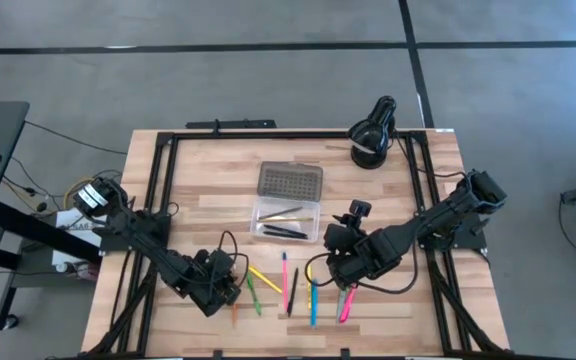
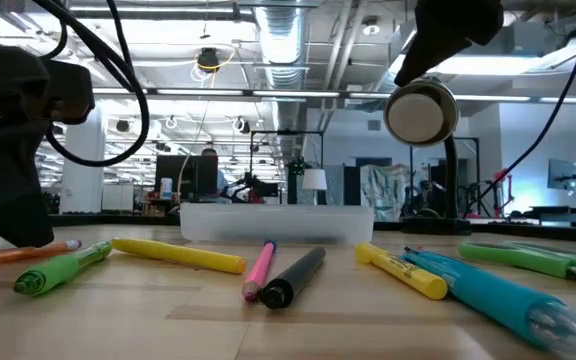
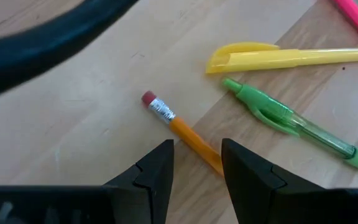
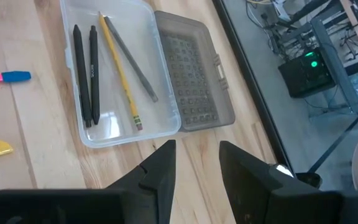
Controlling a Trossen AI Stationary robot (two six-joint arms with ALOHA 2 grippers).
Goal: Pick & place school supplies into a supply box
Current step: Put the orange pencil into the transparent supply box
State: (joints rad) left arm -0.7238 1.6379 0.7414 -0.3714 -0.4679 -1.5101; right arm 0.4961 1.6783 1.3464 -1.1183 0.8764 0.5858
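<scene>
The supply box [image 1: 287, 217] stands open mid-table, its dotted lid [image 4: 194, 78] folded back; two black pens [image 4: 86, 74], a yellow pencil [image 4: 120, 71] and a grey pencil [image 4: 135, 62] lie in it. Loose school supplies lie in front of it: an orange pencil [image 3: 182, 130], a green pen [image 3: 291, 121], a yellow pen [image 3: 291, 58], a pink marker [image 1: 285, 280], a blue marker [image 1: 313, 300]. My left gripper [image 3: 196, 168] is low and open, one finger on each side of the orange pencil's shaft. My right gripper [image 4: 194, 165] hangs open above the table, near the box, with nothing between its fingers.
A black round lamp [image 1: 373, 135] stands at the far right of the table. A black marker [image 2: 293, 278] and a pink marker [image 1: 346, 305] lie among the loose supplies. Black frame rails [image 1: 163, 170] run along the table's edges.
</scene>
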